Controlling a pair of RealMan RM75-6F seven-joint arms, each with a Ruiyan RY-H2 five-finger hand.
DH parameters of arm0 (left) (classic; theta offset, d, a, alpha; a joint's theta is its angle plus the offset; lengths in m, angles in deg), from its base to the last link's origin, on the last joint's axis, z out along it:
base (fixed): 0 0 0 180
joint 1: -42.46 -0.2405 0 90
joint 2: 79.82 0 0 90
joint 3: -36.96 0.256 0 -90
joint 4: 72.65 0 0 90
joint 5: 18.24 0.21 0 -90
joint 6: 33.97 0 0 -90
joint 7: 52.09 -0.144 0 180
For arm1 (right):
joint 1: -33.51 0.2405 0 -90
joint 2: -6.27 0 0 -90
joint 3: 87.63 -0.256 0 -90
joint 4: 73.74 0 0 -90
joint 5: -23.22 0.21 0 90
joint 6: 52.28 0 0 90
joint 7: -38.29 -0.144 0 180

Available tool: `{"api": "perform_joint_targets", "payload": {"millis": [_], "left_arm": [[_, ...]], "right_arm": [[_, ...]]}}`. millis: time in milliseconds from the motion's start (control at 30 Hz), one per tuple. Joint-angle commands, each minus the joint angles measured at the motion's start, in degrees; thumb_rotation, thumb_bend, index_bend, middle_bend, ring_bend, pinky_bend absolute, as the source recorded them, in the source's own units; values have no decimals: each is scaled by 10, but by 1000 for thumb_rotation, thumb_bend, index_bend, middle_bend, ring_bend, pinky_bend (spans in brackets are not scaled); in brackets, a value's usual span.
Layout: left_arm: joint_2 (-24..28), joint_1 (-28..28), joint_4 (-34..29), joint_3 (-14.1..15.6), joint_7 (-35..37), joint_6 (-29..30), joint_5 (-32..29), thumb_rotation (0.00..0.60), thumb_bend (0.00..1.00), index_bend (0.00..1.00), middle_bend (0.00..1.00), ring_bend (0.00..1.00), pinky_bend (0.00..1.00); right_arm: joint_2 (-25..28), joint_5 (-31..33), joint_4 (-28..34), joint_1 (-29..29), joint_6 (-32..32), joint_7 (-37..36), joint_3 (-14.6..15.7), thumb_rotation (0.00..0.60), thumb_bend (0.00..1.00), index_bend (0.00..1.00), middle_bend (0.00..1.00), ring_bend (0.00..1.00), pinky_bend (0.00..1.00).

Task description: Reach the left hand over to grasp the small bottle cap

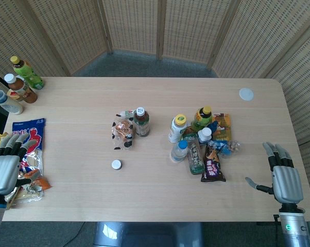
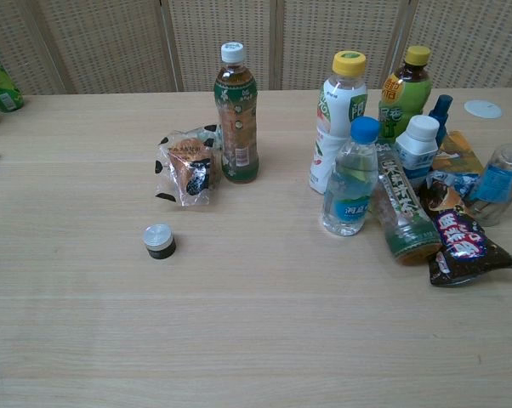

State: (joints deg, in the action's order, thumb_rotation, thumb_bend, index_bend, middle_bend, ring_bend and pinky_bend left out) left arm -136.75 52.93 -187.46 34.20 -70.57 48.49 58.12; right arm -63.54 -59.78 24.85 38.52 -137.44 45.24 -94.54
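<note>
Woven screens stand behind the pale wooden table [image 1: 160,195], visible from both cameras. From the head view, the left robot hand [image 1: 5,167] rests at the near left edge, fingers spread and holding nothing, lying over a pile of snack bags [image 1: 32,141]. The right robot hand [image 1: 283,175] sits at the near right edge, likewise spread and empty. Neither hand appears in the chest view. The small bottle cap [image 1: 116,164] lies alone on bare wood near the table's middle, well apart from both hands. The chest view shows its silver top and dark side [image 2: 159,240], which the head view cannot. Just beyond it sit a wrapped pastry [image 2: 188,166] and a tea bottle [image 2: 236,115]; a cluster of bottles [image 2: 358,136] stands to the right.
</note>
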Motion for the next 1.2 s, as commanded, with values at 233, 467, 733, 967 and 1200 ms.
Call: {"api": "perform_joint_targets", "payload": {"millis": [233, 467, 733, 967, 1200], "left_arm": [[-4, 12, 5, -2, -5, -26, -2, 600, 223, 215, 0, 0, 0], [-27, 58, 35, -19, -22, -86, -14, 600, 212, 250, 0, 0, 0], [-87, 140, 81, -34, -77, -192, -56, 600, 306, 217, 18, 0, 0], [-192, 203, 161, -51, -86, -252, -94, 600, 280, 237, 20, 0, 0], [-256, 249, 213, -48, -106, -295, -120, 600, 269, 270, 9, 0, 0]], "right_arm": [[1, -5, 4, 0, -3, 0, 3, 467, 149, 0, 0, 0, 0], [4, -9, 7, -12, -22, 1, 8, 506, 148, 0, 0, 0, 0], [14, -15, 16, -23, -39, -1, 12, 524, 149, 0, 0, 0, 0], [23, -14, 20, -40, -59, -5, 17, 522, 149, 0, 0, 0, 0], [38, -11, 23, -54, -76, -12, 15, 524, 149, 0, 0, 0, 0]]}}
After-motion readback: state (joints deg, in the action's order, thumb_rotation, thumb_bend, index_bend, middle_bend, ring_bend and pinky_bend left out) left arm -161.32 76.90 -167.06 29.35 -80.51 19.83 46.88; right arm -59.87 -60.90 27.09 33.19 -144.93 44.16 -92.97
